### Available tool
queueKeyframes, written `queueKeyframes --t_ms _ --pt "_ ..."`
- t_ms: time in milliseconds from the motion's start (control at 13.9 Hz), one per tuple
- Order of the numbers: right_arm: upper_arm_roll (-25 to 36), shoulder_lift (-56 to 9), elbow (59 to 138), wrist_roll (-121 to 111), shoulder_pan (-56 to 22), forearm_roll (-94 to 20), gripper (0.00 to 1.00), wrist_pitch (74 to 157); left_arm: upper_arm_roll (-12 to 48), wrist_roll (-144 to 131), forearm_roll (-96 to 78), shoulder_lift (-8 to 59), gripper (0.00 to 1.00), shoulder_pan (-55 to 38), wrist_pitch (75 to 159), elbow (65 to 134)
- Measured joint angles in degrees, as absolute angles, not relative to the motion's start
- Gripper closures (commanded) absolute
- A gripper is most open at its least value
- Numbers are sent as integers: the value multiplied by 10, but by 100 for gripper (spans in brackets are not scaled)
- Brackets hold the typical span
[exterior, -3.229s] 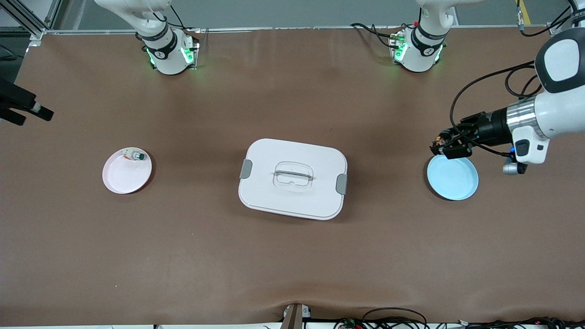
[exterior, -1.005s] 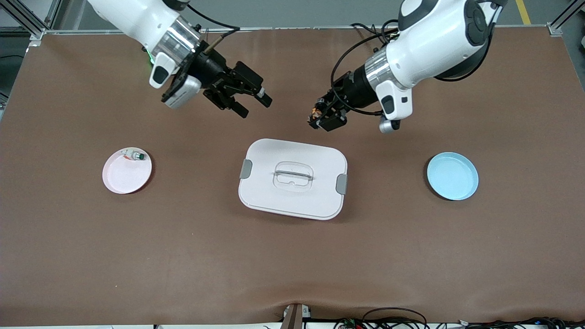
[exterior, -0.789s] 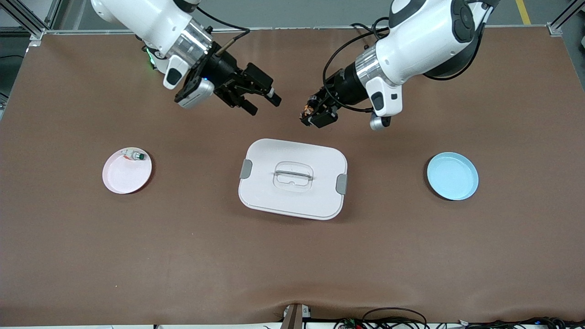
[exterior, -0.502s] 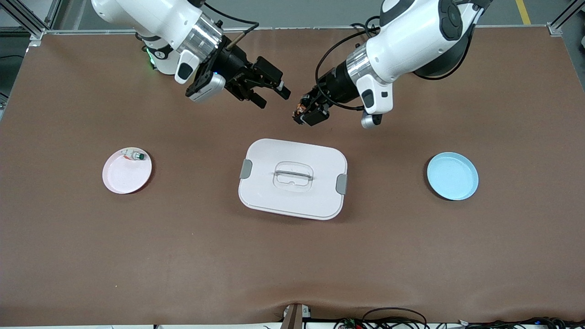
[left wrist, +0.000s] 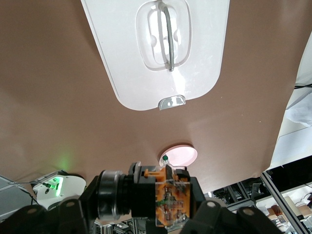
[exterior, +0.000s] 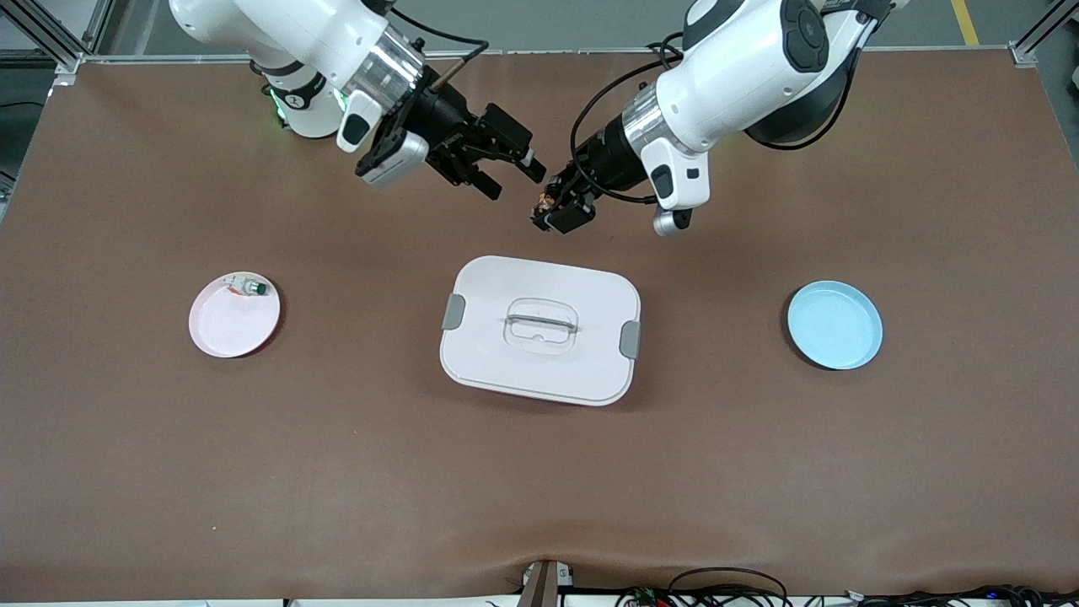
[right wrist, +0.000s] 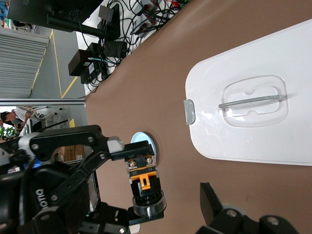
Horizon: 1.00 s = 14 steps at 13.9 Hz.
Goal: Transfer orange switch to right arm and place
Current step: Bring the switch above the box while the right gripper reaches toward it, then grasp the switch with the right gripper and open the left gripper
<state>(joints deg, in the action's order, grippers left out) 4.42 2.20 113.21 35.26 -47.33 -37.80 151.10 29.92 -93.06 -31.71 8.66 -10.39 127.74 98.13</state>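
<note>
My left gripper (exterior: pixel 550 212) is shut on the orange switch (exterior: pixel 543 201), a black block with an orange-copper part and a silver ring. It holds the switch in the air over the table between the white box and the arms' bases. In the left wrist view the switch (left wrist: pixel 168 200) sits between the left gripper's (left wrist: pixel 124 212) fingers. My right gripper (exterior: pixel 512 181) is open, just beside the switch, with its fingers toward it. In the right wrist view the switch (right wrist: pixel 144 178) shows between the right gripper's (right wrist: pixel 161 214) spread fingers, which do not touch it.
A white lidded box (exterior: pixel 539 329) with a clear handle stands mid-table. A pink plate (exterior: pixel 234 319) holding a small white-silver part with a green cap (exterior: pixel 249 287) lies toward the right arm's end. An empty blue plate (exterior: pixel 834 325) lies toward the left arm's end.
The left gripper has carried the switch from over the blue plate to mid-table. The right gripper has come in from its end. The two have closed toward each other.
</note>
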Motion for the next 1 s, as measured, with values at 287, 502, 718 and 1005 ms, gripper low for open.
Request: queueKeyframes --t_ms 287,502,718,1005 --pt "44 2 1139 354 -487 -378 0 1536 299 -932 -317 87 73 -105 1279 981" --pt "44 -11 1139 364 -497 -378 0 1557 299 -932 -317 87 73 -105 1280 981" --pt "44 -20 1139 367 -502 -378 0 1572 299 -932 -317 87 73 -105 1280 981" --pt "44 -21 1135 367 -503 -378 20 1576 299 -932 -317 87 73 -105 1280 983"
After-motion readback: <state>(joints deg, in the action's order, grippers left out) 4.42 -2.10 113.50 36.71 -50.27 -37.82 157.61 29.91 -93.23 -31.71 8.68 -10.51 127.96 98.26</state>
